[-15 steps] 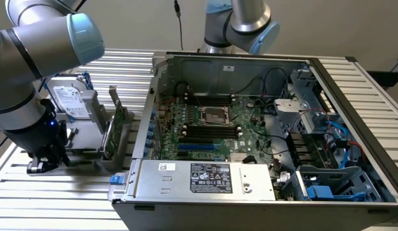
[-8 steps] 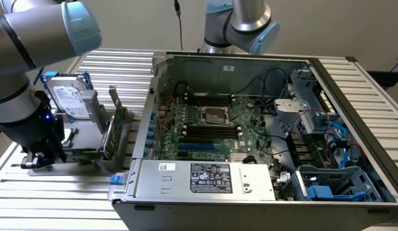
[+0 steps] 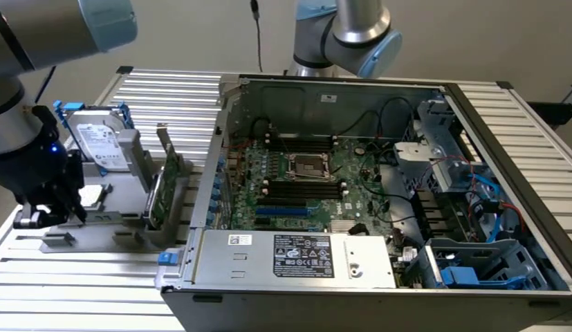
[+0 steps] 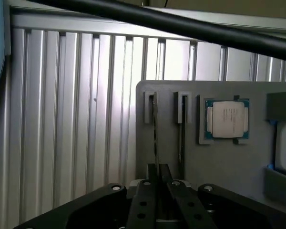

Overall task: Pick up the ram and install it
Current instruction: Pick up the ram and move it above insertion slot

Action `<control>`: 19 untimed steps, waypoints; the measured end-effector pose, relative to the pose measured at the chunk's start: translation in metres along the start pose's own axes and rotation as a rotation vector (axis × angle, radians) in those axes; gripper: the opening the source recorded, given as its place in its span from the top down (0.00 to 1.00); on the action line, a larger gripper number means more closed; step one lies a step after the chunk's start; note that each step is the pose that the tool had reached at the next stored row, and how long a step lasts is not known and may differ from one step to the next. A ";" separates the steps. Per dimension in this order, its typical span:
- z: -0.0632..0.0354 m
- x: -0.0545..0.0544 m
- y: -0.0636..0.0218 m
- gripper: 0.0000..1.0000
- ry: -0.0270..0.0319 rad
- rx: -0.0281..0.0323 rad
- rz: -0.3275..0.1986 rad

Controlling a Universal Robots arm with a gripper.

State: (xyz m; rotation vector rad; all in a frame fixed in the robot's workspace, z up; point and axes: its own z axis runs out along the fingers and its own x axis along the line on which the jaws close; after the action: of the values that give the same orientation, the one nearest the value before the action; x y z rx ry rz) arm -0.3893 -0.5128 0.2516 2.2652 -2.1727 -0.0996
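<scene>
Over at the exterior view's left, we see the gripper (image 3: 48, 211) above the grey holder (image 3: 120, 238), which lies on the slatted metal table (image 3: 83, 297). From the wrist we look along its fingers (image 4: 145, 191). They are drawn close together and pinch the ram (image 4: 155, 125), which is lifted out of a narrow slot of the holder and shows as a thin dark line. Just beside it, a second slot (image 4: 181, 119) carries another thin dark edge; we cannot tell what that is. Next along the holder, a processor chip (image 4: 226, 119) lies flat in its own recess, apart from the slots.

Moving right in the exterior view, the silver hard drive (image 3: 97, 142) with blue rails stands upright on the holder. The green expansion card (image 3: 166, 183) stands on edge near the case wall. Further right, the open computer case (image 3: 313, 104) lies on its side with the motherboard (image 3: 360, 200) exposed. Dark memory slots (image 3: 304, 188) sit beside the processor socket (image 3: 309, 164), and the power supply (image 3: 295, 256) runs along the near edge.
</scene>
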 end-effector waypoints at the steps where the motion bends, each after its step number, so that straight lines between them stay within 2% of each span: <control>1: -0.0044 0.000 0.0002 0.85 -0.0003 0.0003 0.004; 6: -0.0273 -0.001 0.0010 0.85 -0.0010 0.0010 0.024; 8: -0.0340 -0.001 0.0013 0.85 -0.0016 -0.0010 0.030; 14: -0.0541 -0.002 -0.0011 0.85 -0.0023 -0.0154 0.039; 19: -0.0709 -0.002 -0.0144 0.85 -0.0026 -0.0311 0.040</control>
State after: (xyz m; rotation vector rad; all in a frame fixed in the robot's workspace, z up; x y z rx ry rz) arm -0.3717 -0.5128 0.3218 2.2057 -2.2003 -0.1353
